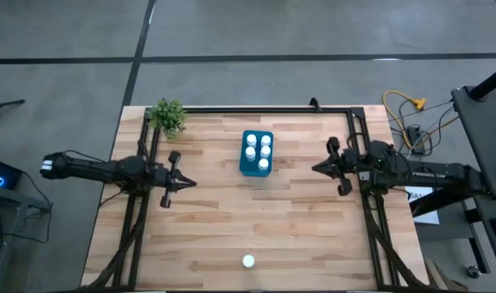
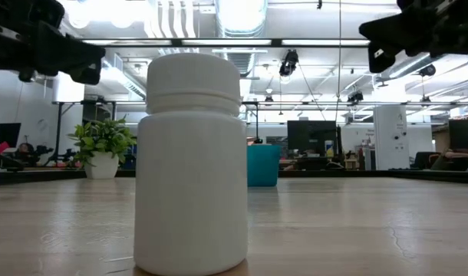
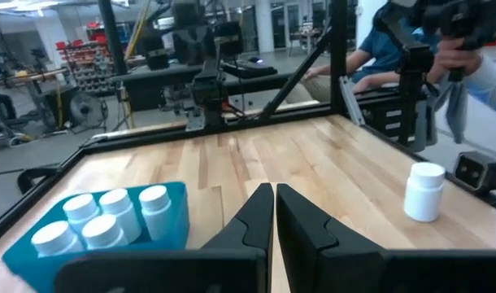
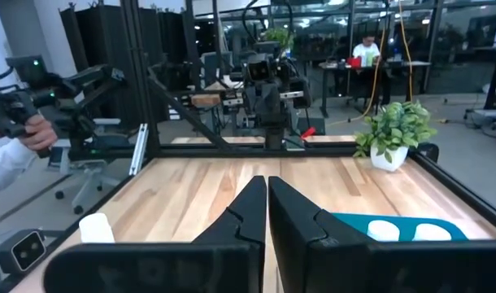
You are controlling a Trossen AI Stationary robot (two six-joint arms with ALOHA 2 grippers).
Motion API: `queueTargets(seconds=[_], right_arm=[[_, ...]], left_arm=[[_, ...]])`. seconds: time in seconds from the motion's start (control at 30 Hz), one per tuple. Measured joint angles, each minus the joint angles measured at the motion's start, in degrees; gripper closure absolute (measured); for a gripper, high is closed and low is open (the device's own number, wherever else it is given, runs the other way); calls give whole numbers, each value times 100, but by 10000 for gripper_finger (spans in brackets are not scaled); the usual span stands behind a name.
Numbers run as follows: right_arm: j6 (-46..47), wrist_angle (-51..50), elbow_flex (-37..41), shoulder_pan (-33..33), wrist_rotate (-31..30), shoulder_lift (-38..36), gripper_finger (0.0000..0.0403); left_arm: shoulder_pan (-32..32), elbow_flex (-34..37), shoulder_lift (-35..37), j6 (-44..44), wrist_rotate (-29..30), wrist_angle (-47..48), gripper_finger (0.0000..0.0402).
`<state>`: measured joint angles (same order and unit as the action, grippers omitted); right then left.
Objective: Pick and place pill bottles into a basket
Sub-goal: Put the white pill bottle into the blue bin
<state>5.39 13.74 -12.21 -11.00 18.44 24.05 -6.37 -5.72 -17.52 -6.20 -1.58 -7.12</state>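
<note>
The teal basket [image 1: 256, 153] stands at the table's far middle with several white pill bottles [image 1: 258, 150] upright inside; it also shows in the left wrist view [image 3: 102, 232] and the low view [image 2: 263, 165]. One white pill bottle [image 1: 248, 261] stands upright on its base near the table's near edge, large in the low view [image 2: 192, 165] and seen in the left wrist view [image 3: 424, 192] and right wrist view [image 4: 96, 228]. My left gripper [image 1: 191, 183] is shut and empty, left of the basket. My right gripper [image 1: 315, 168] is shut and empty, right of the basket.
A small green plant in a white pot [image 1: 168, 116] stands at the table's far left corner. Dark frame rails [image 1: 264, 109] run along the far edge and both sides. A person's hands [image 4: 32, 134] hold a device beyond the table.
</note>
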Motion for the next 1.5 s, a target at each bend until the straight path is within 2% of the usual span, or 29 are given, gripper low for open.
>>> queueTargets(seconds=[0.17, 0.3, 0.43, 0.7, 0.83, 1.07, 1.2, 1.33, 1.5], right_arm=[[23, -66, 165, 0, -1, -229, 394], [23, -249, 176, 0, -3, -222, 394], [22, -332, 164, 0, -13, -225, 394], [22, -665, 170, 0, -11, -229, 394], [22, -807, 170, 0, -9, -229, 394], [22, -918, 170, 0, 2, -229, 394], [22, -953, 169, 0, 4, -229, 394], [0, -1086, 166, 0, 4, -226, 394], [-4, -1104, 162, -2, 4, -223, 394]], left_arm=[[0, -601, -272, -11, -352, 156, 400], [-4, -1450, -740, -15, -413, 908, 380], [-4, -2308, -1417, -37, -435, 1535, 335], [-88, -3721, -2864, -55, -756, 2272, 216], [-267, -4592, -3695, -39, -913, 2901, 181], [-656, -6240, -5219, -36, -758, 4386, 173], [-864, -6997, -5963, -42, -370, 5162, 173], [-1053, -7612, -6650, -23, -39, 5782, 173], [-1187, -8033, -7260, -29, 52, 5944, 173]])
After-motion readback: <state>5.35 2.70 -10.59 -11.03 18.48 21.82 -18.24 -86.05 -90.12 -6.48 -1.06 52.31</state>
